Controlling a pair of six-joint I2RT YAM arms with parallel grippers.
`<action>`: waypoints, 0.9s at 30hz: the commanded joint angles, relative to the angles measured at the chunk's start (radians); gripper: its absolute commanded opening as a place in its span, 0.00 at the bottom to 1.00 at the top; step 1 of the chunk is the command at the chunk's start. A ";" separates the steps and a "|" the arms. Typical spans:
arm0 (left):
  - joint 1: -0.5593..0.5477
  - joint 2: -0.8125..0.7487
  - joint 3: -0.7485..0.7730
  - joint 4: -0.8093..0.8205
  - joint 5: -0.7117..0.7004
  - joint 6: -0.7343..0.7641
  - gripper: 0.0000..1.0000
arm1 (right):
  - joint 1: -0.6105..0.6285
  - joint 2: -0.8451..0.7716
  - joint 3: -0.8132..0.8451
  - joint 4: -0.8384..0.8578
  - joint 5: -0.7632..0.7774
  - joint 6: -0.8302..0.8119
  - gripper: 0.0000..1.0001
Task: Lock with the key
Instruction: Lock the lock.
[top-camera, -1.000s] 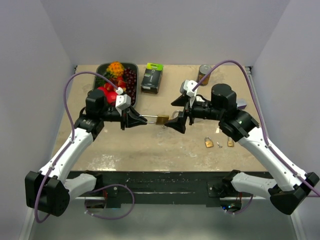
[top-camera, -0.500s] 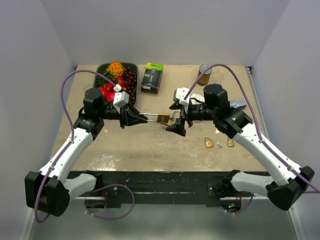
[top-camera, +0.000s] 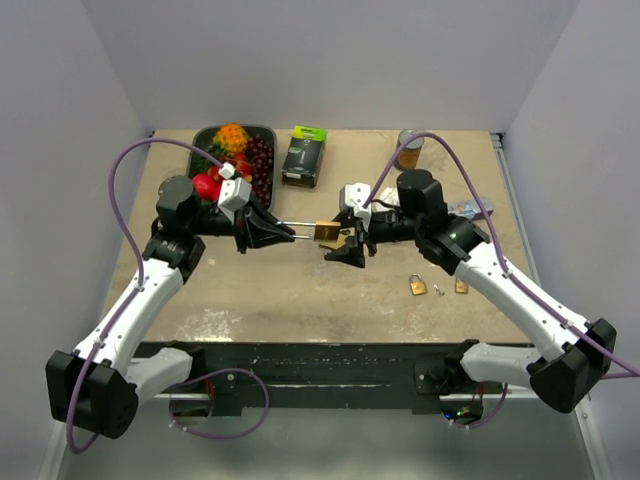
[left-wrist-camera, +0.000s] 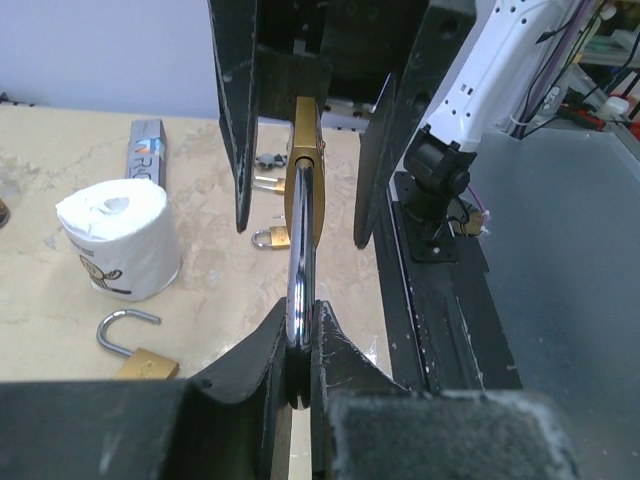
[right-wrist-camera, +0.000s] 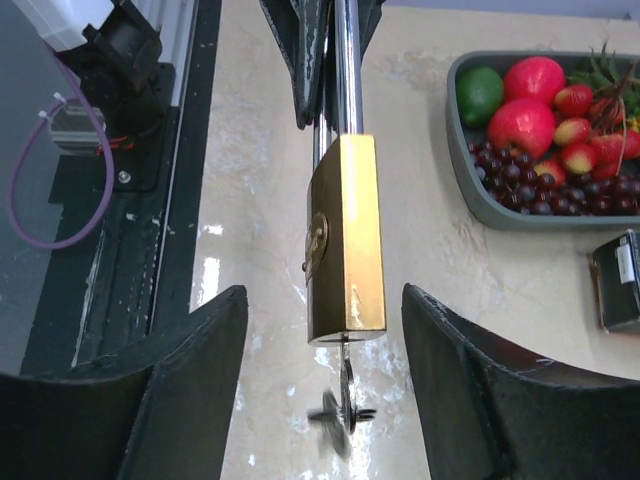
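A brass padlock (top-camera: 326, 232) hangs in the air above the table's middle. My left gripper (top-camera: 291, 232) is shut on its long steel shackle (left-wrist-camera: 301, 250). In the left wrist view the gripper (left-wrist-camera: 302, 315) pinches the shackle edge-on, and the brass body (left-wrist-camera: 306, 130) points away. The key (right-wrist-camera: 345, 385) sticks out of the bottom of the padlock (right-wrist-camera: 347, 235), with a blurred ring dangling from it. My right gripper (right-wrist-camera: 324, 295) is open, with one finger on each side of the lock body's lower end and a gap on both sides. From above, the right gripper (top-camera: 344, 243) meets the lock from the right.
A grey tray (top-camera: 266, 137) of fruit, a black box (top-camera: 305, 155) and a can (top-camera: 408, 148) stand along the back. Two small padlocks (top-camera: 418, 285) lie at the front right. A white paper roll (left-wrist-camera: 120, 240) and an open padlock (left-wrist-camera: 135, 345) show in the left wrist view.
My right gripper has moved left until its fingers straddle the padlock, and its jaws have narrowed. The left arm has risen slightly, still holding the shackle.
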 joint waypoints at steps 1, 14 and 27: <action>-0.006 -0.045 0.006 0.218 0.018 -0.125 0.00 | 0.003 -0.038 -0.053 0.183 -0.060 0.080 0.63; -0.009 -0.049 -0.017 0.304 0.012 -0.180 0.00 | 0.023 -0.035 -0.047 0.258 -0.072 0.172 0.48; -0.012 -0.049 -0.042 0.350 0.003 -0.203 0.00 | 0.051 -0.013 0.001 0.243 -0.089 0.188 0.26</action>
